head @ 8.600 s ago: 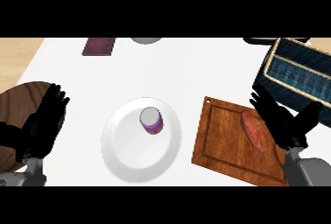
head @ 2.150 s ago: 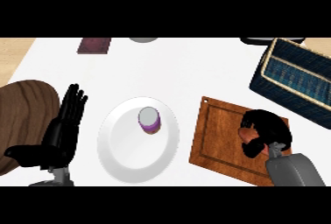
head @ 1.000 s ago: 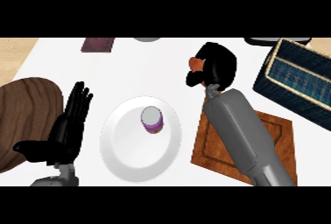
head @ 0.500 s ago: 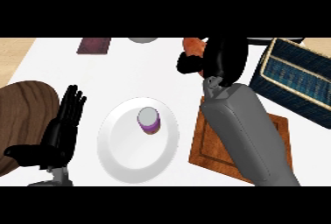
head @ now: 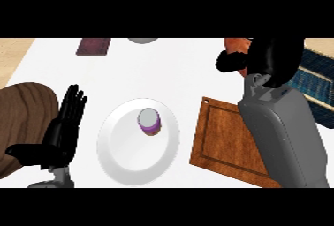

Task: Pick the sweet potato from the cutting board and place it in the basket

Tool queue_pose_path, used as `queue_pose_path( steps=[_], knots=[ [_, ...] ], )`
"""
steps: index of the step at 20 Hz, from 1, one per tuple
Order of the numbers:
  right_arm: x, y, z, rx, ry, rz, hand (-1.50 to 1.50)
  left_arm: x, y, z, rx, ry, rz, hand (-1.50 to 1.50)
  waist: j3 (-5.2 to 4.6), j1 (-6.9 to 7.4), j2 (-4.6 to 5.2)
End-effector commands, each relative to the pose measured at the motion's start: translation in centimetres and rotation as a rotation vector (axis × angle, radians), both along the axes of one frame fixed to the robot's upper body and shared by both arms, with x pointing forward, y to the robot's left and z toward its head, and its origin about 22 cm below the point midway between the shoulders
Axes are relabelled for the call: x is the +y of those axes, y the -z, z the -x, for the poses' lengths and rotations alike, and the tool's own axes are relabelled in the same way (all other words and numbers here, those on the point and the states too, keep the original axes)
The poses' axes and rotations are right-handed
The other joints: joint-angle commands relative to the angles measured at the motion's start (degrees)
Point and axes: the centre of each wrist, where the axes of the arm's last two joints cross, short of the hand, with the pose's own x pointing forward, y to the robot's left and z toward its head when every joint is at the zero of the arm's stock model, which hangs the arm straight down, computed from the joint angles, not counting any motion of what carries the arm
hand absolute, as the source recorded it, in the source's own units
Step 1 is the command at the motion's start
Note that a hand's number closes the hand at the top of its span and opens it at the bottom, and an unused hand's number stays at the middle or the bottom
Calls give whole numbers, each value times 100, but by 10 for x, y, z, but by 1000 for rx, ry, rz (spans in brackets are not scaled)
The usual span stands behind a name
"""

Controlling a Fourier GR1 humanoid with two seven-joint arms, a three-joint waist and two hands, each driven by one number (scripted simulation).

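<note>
My right hand (head: pixel 271 59) is raised at the upper right, fingers curled round the orange-brown sweet potato (head: pixel 236 45), which shows only at the hand's left side. The hand hangs just left of the dark blue woven basket (head: pixel 313 81), whose near part my forearm covers. The brown wooden cutting board (head: pixel 225 143) lies below on the counter with nothing on its visible part. My left hand (head: pixel 62 128) rests open at the left, fingers straight.
A white plate (head: pixel 130 154) with a small purple-and-grey cup (head: pixel 149 121) stands left of the board. A round wooden object (head: pixel 23 114) sits at the left edge. A dark red item (head: pixel 93 46) and a grey dish (head: pixel 142 40) lie at the back.
My right hand has lifted the sweet potato off the cutting board and carried it up and rightward toward the basket. The left hand has shifted a little to the right and turned.
</note>
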Motion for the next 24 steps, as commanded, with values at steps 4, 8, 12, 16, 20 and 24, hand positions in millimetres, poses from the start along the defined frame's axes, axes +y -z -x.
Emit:
queue_pose_path(
  steps=[4, 8, 12, 16, 20, 24],
  knots=[
    [-64, -3, 20, 63, 116, 11, 150, -13, 0, 3, -9, -1, 4, 0, 3, 6, 8],
    [-90, -4, 4, 56, 163, 0, 150, -13, 13, 5, -5, 8, 8, 0, 2, 56, 24],
    [-116, 13, 8, 53, 175, -3, 150, -34, 15, 15, -3, 7, 0, 0, 3, 60, 23],
    [-139, 10, 4, 75, 198, 31, 150, -12, -16, -27, -9, 4, 12, 0, 2, 43, 30],
    [-182, 35, 7, 124, 175, 28, 150, -8, 16, -16, 7, -10, 0, 0, 2, 27, 38],
    [-173, 56, 1, 194, 172, 54, 150, -20, -5, 12, -8, -12, -7, 0, 3, 80, 26]
  ],
)
